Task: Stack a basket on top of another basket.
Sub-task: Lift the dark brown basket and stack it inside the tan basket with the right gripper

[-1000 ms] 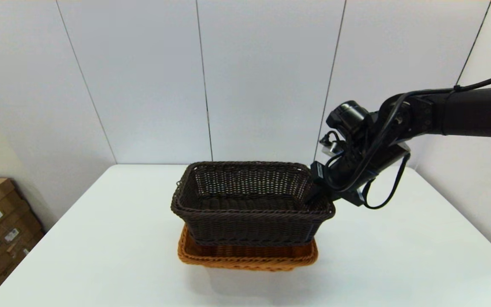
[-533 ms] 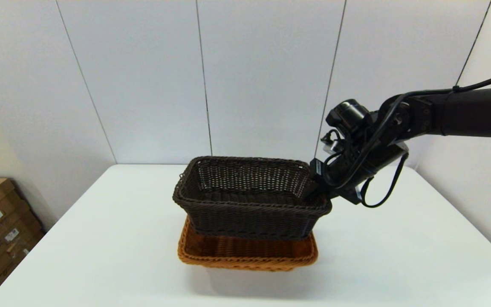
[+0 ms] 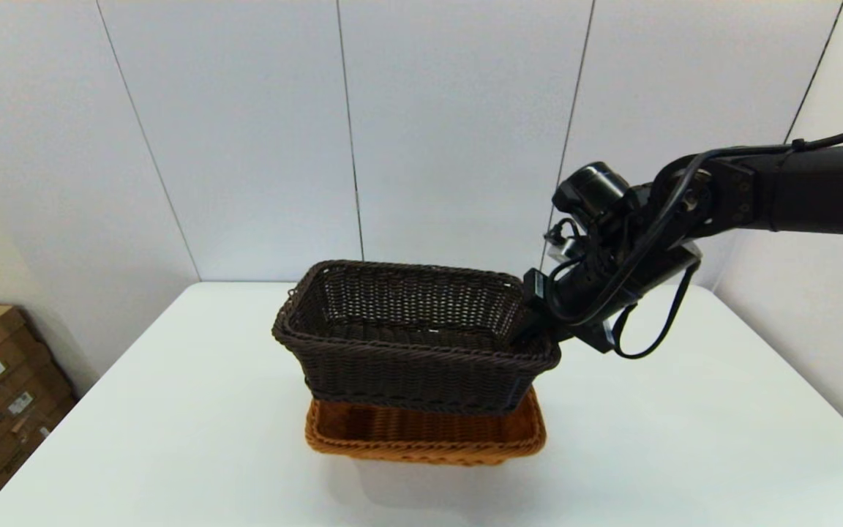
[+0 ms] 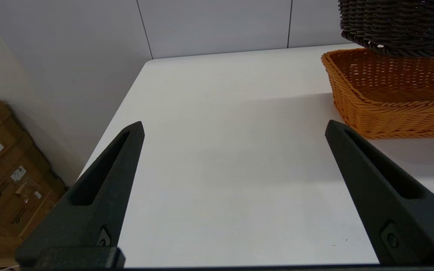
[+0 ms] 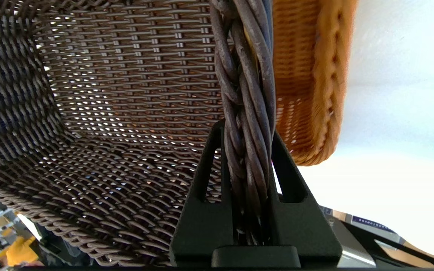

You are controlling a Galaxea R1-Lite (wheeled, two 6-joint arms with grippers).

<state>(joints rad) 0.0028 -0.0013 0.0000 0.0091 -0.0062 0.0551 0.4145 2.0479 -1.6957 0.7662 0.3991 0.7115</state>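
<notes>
Pinching the dark basket [image 3: 407,337] by its right rim, the right claw [image 3: 531,333] holds it tilted above the orange basket [image 3: 421,435]; the left claw [image 4: 232,128] sits spread over bare table [image 3: 685,439].

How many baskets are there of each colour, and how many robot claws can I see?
Dark brown basket: 1, lifted by its rim over the orange one
Orange-tan basket: 1, on the white table
Grippers: 2, the right gripper clamped on the dark rim, the left gripper open and apart
Total: 4
</notes>
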